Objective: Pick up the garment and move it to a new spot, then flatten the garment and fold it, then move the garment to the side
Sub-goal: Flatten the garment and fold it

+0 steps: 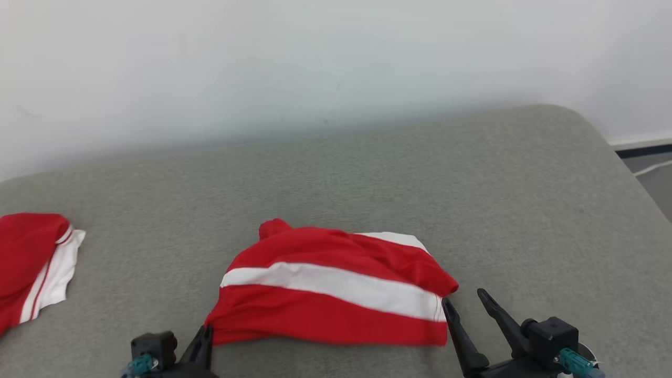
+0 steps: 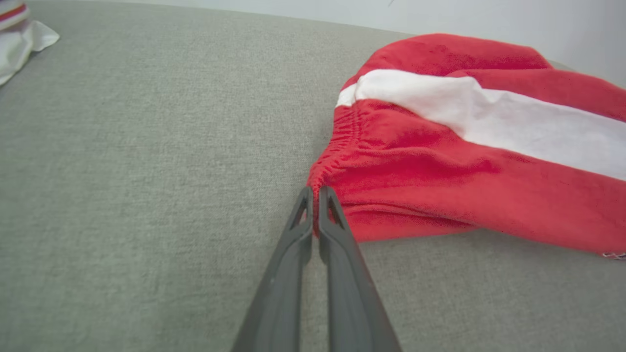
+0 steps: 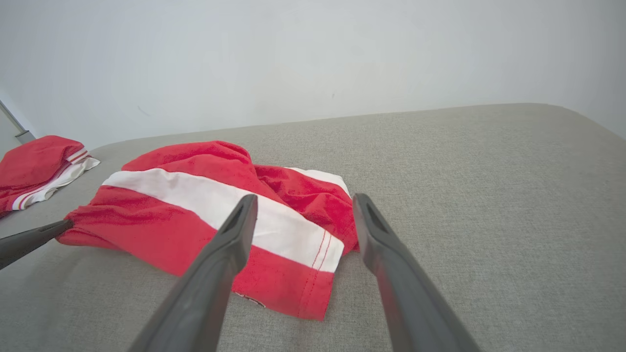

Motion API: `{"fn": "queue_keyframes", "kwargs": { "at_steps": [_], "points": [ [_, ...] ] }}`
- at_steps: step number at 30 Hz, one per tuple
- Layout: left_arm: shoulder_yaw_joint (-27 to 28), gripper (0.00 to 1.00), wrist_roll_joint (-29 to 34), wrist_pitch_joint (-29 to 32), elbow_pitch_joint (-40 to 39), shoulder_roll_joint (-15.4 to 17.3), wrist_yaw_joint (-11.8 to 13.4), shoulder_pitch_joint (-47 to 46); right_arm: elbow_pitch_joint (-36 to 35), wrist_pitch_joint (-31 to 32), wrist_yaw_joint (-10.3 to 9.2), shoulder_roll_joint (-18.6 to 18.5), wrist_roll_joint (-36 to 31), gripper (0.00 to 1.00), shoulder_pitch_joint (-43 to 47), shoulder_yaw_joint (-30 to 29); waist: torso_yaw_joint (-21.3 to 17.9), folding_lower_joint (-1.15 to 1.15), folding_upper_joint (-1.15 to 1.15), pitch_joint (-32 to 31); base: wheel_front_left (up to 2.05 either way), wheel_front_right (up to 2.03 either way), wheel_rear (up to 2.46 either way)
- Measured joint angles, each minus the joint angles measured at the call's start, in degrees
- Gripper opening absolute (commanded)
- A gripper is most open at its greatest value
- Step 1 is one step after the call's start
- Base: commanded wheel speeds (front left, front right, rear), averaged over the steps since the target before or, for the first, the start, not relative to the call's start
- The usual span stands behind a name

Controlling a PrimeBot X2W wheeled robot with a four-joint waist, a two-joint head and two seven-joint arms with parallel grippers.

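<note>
The garment [image 1: 336,283], red with a broad white stripe, lies loosely bunched on the grey padded surface near my front edge. My left gripper [image 1: 205,333] is shut on its gathered elastic corner at the garment's left end; in the left wrist view the closed fingertips [image 2: 313,193] pinch that red edge of the garment [image 2: 464,161]. My right gripper [image 1: 463,297] stands open just off the garment's right end, touching nothing. In the right wrist view its fingers straddle the hemmed right end of the garment [image 3: 195,205], gripper [image 3: 304,198] open above the cloth.
A second red-and-white garment [image 1: 31,262] lies at the far left of the surface [image 1: 472,184]. A white wall rises behind. The surface rounds off at the right, with floor [image 1: 651,176] beyond.
</note>
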Motion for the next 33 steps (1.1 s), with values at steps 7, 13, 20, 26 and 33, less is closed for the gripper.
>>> {"fn": "queue_keyframes", "kwargs": {
  "at_steps": [7, 13, 20, 26, 33],
  "points": [
    [1.54, 0.04, -0.3, -0.78, -4.93, 1.51, 0.02, 5.2, -0.54, 0.54, -0.02, 0.0, 0.0, 1.0, 0.38, 0.52, 4.4, 0.0, 0.0, -0.91, 0.0, 0.0, 0.0],
    [3.41, 1.0, -0.75, -0.65, -6.87, 3.03, 0.08, 9.22, -0.79, 1.19, -0.01, 0.36, 0.0, 1.0, -0.01, 1.64, 6.22, 0.0, 0.0, -1.42, 0.0, 0.0, 0.0],
    [10.38, 1.0, -1.53, -1.34, -9.53, 3.04, 0.08, 11.63, -0.87, 1.49, -0.27, 0.35, 0.0, 1.0, -0.19, 0.83, 6.41, 0.0, 0.0, -1.53, 0.0, 0.0, 0.0],
    [14.64, 1.0, -1.43, -3.78, -15.06, 3.14, 0.08, 11.67, -1.12, -0.12, -1.3, 0.87, 1.36, 1.0, -0.2, -3.05, 6.93, 0.0, 0.0, -2.0, 0.0, 0.0, 0.0],
    [11.83, 1.0, 3.63, -4.58, -24.36, 5.17, 0.07, 13.84, -0.66, -2.13, -1.94, 1.41, 2.75, 1.0, -0.08, -6.88, 7.87, 0.0, 0.0, -3.29, 0.0, 0.0, 0.0]
  ]
}}
